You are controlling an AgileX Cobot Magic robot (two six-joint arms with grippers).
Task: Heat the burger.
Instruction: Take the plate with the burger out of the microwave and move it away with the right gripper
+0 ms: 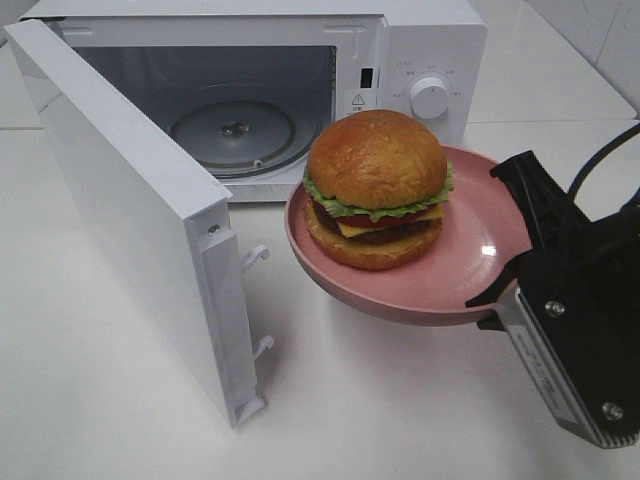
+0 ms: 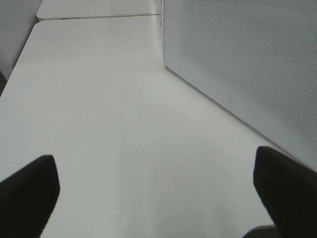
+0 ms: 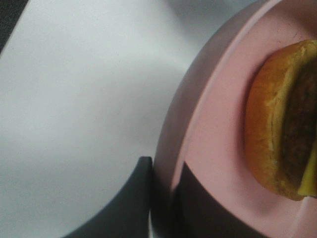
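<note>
The right gripper [image 1: 497, 297] is pinching the rim of a pink plate [image 1: 470, 255], with its black fingers [image 3: 130, 198] squeezed tight, one on each side of the plate's edge. The plate is sitting up in the air above the white table [image 1: 100, 400], tipped a little, and the gripper is holding it from the side away from the microwave [image 1: 260, 90]. The burger [image 1: 377, 187] is sitting on the plate, on the half nearest the microwave. Its shiny brown bun is on top, and green lettuce, yellow cheese and dark meat are showing under it. The microwave is standing at the back of the table with its door [image 1: 140, 220] swinging wide open. A round glass tray [image 1: 233, 131] is lying inside it. The plate is hanging just in front of the open microwave. The left gripper [image 2: 158, 191] is spreading its jaws as wide as they go, and it is holding nothing. It is hanging low over the bare table, with a white dotted wall [image 2: 247, 64] close by on one side.
</note>
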